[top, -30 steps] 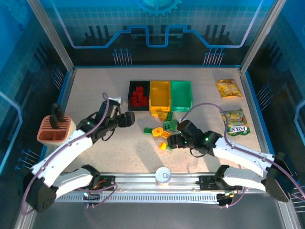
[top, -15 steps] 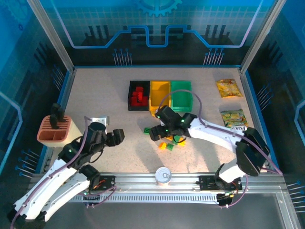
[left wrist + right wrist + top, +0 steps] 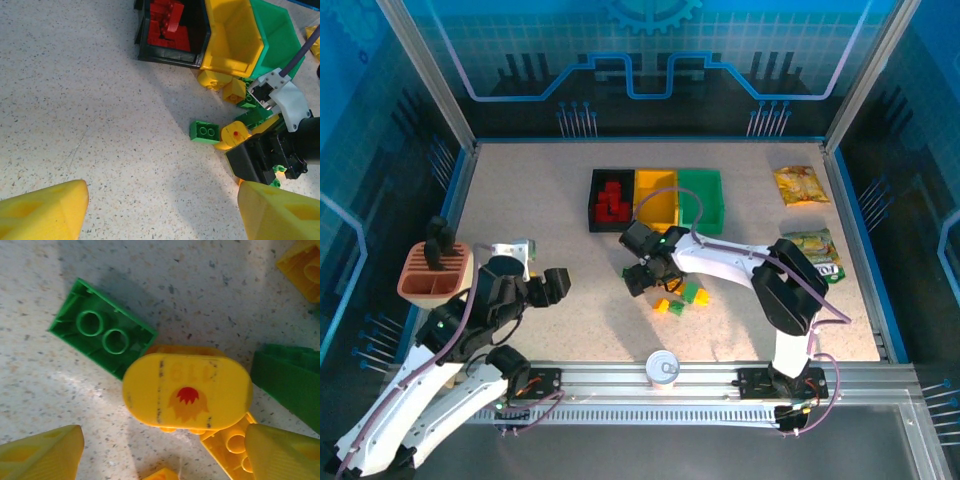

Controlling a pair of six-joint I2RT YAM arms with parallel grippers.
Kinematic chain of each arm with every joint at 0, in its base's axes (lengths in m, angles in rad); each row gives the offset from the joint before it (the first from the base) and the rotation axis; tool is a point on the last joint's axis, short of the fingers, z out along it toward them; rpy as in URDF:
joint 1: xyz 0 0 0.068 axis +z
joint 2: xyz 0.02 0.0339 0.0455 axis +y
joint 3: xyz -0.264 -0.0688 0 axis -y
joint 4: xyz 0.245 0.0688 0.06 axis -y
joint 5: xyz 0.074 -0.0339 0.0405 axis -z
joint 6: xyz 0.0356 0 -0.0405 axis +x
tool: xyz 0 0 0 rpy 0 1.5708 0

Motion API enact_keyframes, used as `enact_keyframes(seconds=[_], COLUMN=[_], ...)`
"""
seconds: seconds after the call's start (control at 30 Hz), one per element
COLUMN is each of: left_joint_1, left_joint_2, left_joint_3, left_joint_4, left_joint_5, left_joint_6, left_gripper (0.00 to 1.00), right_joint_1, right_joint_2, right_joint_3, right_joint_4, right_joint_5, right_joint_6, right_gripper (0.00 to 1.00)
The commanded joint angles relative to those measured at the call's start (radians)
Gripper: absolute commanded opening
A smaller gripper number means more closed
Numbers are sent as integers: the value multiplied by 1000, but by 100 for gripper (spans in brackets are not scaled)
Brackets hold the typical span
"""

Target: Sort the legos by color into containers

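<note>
Top external: both arms have shifted vs 1 s ago. Left gripper (image 3: 557, 285) has pulled back toward the lower left of the counter (image 3: 520, 190), farther from the bins. Its jaws are wide open w/ nothing in them; left wrist view shows bare counter btwn its yellow pads (image 3: 45, 210).

Right gripper (image 3: 640, 277) was at the lower right of the loose legos (image 3: 678, 297). Now it sits at the pile's left edge, w/ the arm bent across from the right and covering part of the pile. Jaws are spread, holding nothing.

Right wrist view: a yellow oval piece (image 3: 187, 397) w/ a red mark lies just ahead of the gap btwn the pads. Its edge overlaps a corner of a green 2-stud brick (image 3: 102, 335) at upper left.

Bins are unmoved, in a row at top ctr, side by side: black bin (image 3: 612, 228) w/ red legos (image 3: 611, 203) inside, yellow bin (image 3: 657, 207), green bin (image 3: 700, 207). Loose yellow, orange & green legos are on the counter just below the bins.
</note>
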State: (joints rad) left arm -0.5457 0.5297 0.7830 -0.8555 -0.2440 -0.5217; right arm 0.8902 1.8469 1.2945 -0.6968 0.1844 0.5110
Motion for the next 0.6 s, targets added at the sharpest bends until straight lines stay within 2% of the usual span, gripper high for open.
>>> enact_keyframes(seconds=[0.0,0.37,0.57], left_joint_1=[-6,-5,-6], left_joint_2=[-16,-29,-33], left_joint_3=[1,-8,-13], left_joint_4=[-28,-28,-25], left_joint_5=[-28,-43,-44], left_joint_6=[8,-4,-6], left_gripper=[79,79,79], right_joint_1=[9,-28,-36], right_joint_2=[30,106,102], right_joint_3=[41,71,63], right_joint_4=[-58,-34,-12], right_joint_5=[51,29,15], right_joint_6=[-9,-49,-63], right_gripper=[85,82,77])
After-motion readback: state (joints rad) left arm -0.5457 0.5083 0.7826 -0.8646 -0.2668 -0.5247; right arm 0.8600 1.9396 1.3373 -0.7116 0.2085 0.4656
